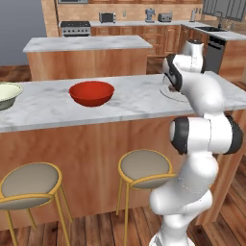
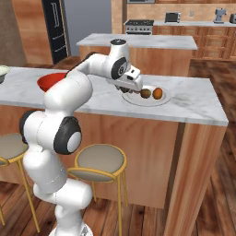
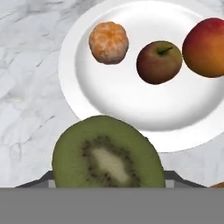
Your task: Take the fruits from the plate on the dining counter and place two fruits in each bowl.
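Note:
A cut kiwi half (image 3: 107,155) looms close in the hand view, hiding my fingertips, and hangs over the plate's near rim. My gripper (image 2: 131,89) is shut on it just above the left edge of the pale plate (image 3: 131,100) on the dining counter (image 1: 129,103). On the plate lie a mandarin (image 3: 109,42), a dark red-green apple (image 3: 159,61) and a larger orange-red fruit (image 3: 205,41). The red bowl (image 1: 91,92) stands mid-counter, left of the plate. The cream bowl (image 1: 7,94) sits at the counter's far left end.
Two round stools (image 1: 144,168) with gold legs stand in front of the counter's wooden base. A shorter marble island (image 1: 86,45) lies behind the counter. The counter's right end (image 2: 216,115) is close to the plate.

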